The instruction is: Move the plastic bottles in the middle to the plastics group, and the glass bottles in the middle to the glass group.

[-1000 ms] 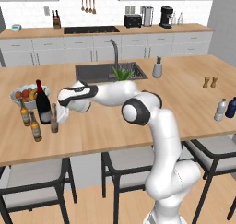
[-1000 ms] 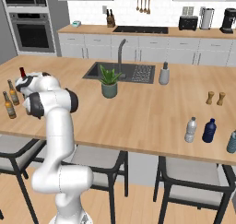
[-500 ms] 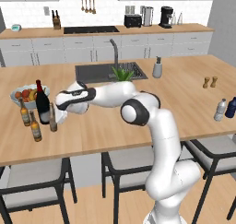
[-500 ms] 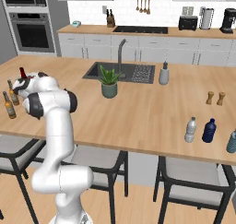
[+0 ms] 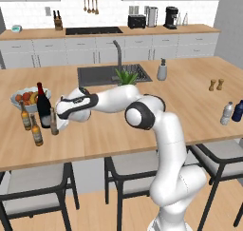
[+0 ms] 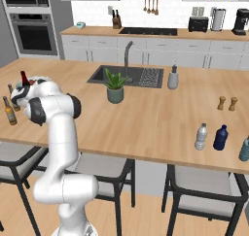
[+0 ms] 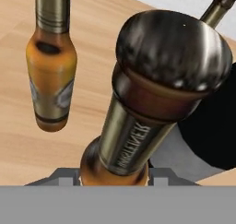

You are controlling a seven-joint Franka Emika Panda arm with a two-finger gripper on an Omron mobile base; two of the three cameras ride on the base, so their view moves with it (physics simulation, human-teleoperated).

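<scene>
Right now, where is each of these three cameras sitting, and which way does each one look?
Left base view: behind the arm on its left, looking forward and down over the island counter; the white arm rises at lower right toward a beer bottle.
Right base view: behind on the right; the arm rises at lower left.
Hand view: on the hand, looking along the gripper at a beer bottle.
Both base views share the sink, the plant and the counter.
</scene>
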